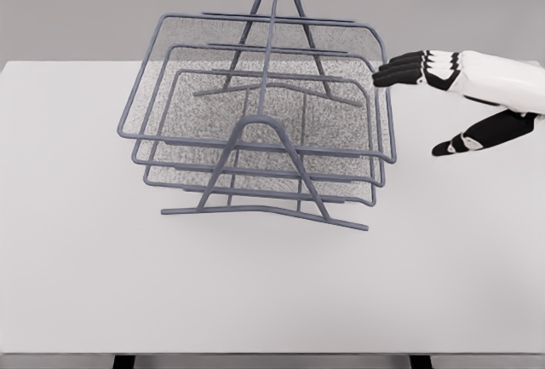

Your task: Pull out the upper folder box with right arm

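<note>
A grey-blue wire rack [266,164] with three stacked mesh trays stands on the white table [85,284]. The upper tray [255,88] is the widest, its rim running from the left side to the right corner near my hand. My right hand [417,105] comes in from the right edge, level with that tray's right rim. Its black fingertips [385,73] reach the rim's right corner; whether they touch it I cannot tell. The fingers are extended and the thumb [447,145] hangs apart below, holding nothing. The left arm does not show.
The rack's A-shaped frame legs [264,207] stand at the front and back. Bare table surface lies in front of the rack and to its left and right. The table's front edge runs along the bottom of the view.
</note>
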`<state>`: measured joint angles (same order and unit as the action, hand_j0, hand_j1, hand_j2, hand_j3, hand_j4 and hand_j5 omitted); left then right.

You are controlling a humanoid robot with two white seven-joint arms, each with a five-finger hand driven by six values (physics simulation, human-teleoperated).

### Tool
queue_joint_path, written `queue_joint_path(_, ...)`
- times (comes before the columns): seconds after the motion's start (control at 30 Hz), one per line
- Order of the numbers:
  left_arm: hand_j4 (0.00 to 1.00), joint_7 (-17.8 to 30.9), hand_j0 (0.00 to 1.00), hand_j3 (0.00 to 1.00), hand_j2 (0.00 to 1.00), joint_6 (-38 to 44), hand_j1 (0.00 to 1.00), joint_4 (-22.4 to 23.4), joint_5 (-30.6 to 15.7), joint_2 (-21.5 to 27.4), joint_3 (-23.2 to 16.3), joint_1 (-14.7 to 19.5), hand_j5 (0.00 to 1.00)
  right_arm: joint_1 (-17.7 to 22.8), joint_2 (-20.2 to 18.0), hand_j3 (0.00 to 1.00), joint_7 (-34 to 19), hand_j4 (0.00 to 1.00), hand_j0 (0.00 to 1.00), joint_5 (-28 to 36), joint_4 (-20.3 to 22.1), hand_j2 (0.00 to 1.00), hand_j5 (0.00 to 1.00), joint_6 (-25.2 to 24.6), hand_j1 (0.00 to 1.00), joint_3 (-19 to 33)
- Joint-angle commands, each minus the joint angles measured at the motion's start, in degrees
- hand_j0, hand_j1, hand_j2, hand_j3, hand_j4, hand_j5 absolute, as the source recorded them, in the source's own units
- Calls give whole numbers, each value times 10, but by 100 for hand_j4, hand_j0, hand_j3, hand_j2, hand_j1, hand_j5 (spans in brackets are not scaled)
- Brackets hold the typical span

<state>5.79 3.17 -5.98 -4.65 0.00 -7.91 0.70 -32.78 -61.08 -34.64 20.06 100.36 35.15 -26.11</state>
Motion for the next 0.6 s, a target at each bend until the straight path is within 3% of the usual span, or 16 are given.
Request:
queue_joint_path(0.0,100,0,100,100,100,0,100,0,0,0,0,-1,100,0,1,100,-4,100,100,-2,1,100,100,-1,100,11)
queue_joint_path(0.07,100,0,100,100,100,0,100,0,0,0,0,0,100,-1,4,100,-4,100,100,-6,0,100,100,-1,100,12)
queue_joint_path(0.1,100,0,100,100,100,0,100,0,0,0,0,0,100,-3,53,100,-4,100,100,-97,-1,100,100,-1,100,40)
queue_joint_path(0.13,100,0,100,100,100,0,100,0,0,0,0,0,100,-2,106,100,-4,100,100,-230,-2,100,100,-13,100,92)
queue_joint_path(0.17,100,0,100,100,100,0,100,0,0,0,0,-1,100,-2,130,100,-4,100,100,-295,-9,100,100,-6,100,109)
queue_joint_path(0.27,100,0,100,100,100,0,100,0,0,0,0,-1,100,-2,136,100,-4,100,100,-327,-120,100,100,-1,100,111)
queue_joint_path(0.33,100,0,100,100,100,0,100,0,0,0,0,-1,100,-3,144,100,-4,100,100,-367,-171,100,100,-1,100,111)
queue_joint_path(0.4,100,0,100,100,100,0,100,0,0,0,0,-1,100,-2,162,100,-4,100,100,-387,-169,100,100,-1,100,106)
queue_joint_path(0.57,100,0,100,100,100,0,100,0,0,0,0,0,100,-4,164,100,-4,100,100,-390,-154,100,100,-1,100,102)
